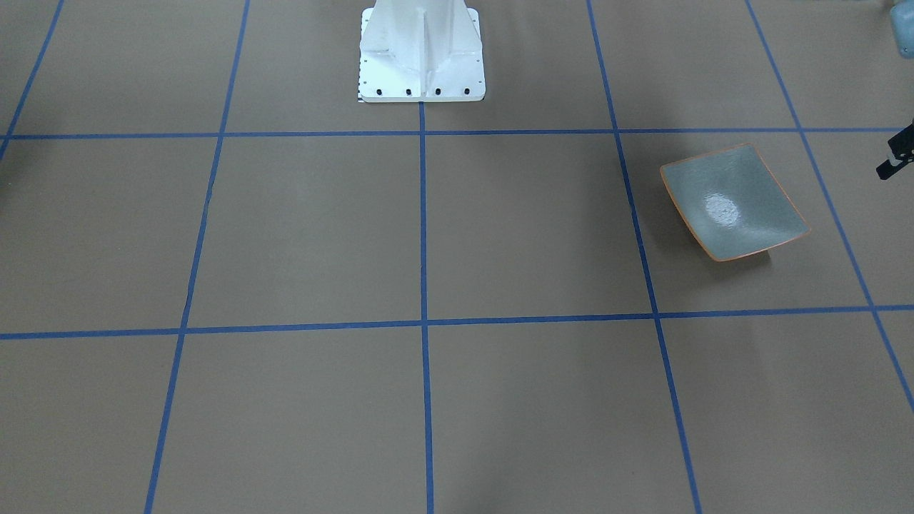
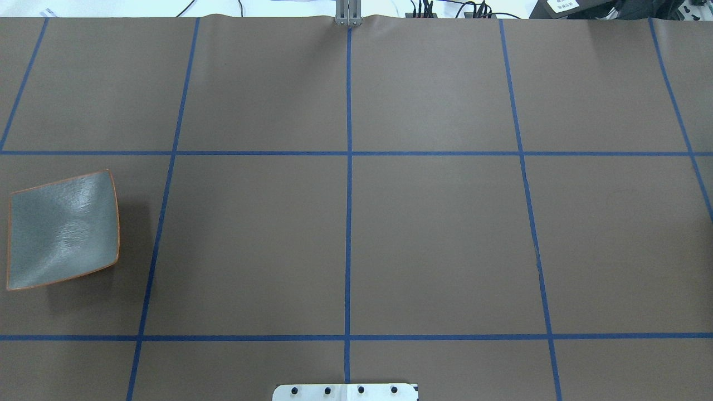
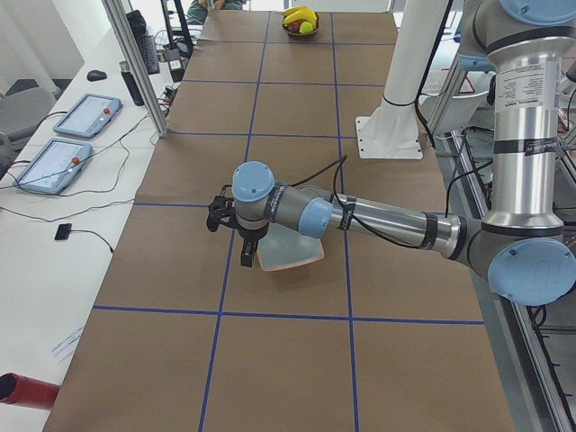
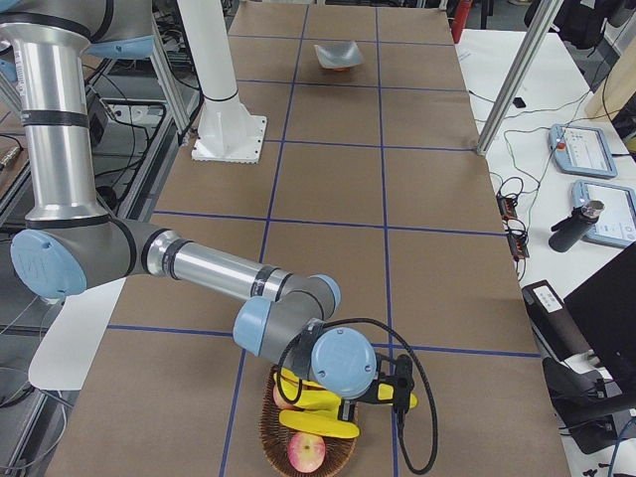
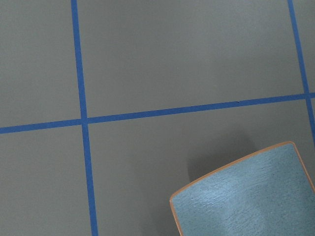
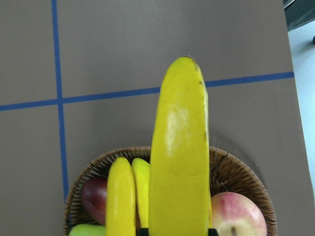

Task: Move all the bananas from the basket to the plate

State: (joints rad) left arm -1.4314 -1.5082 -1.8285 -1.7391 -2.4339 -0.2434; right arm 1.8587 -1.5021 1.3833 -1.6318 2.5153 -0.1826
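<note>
One bright yellow curved banana (image 6: pixel 179 147) looked pinched in the right gripper (image 4: pixel 390 394) above the brown wicker basket (image 6: pixel 236 172) at the frame's bottom, and I judged it needed carrying next to the squarish grey-green glossy plate (image 1: pixel 735 207), while the left gripper (image 1: pixel 898 151) stood fully open.

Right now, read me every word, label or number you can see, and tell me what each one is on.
None can be read.
Printed label on the near left arm's silver tube: too blurred.
White tag beyond the table's far edge: too small.
Tablet screens: too small.
Grey-green glossy plate, yellow bananas, woven basket: no print shows.
</note>
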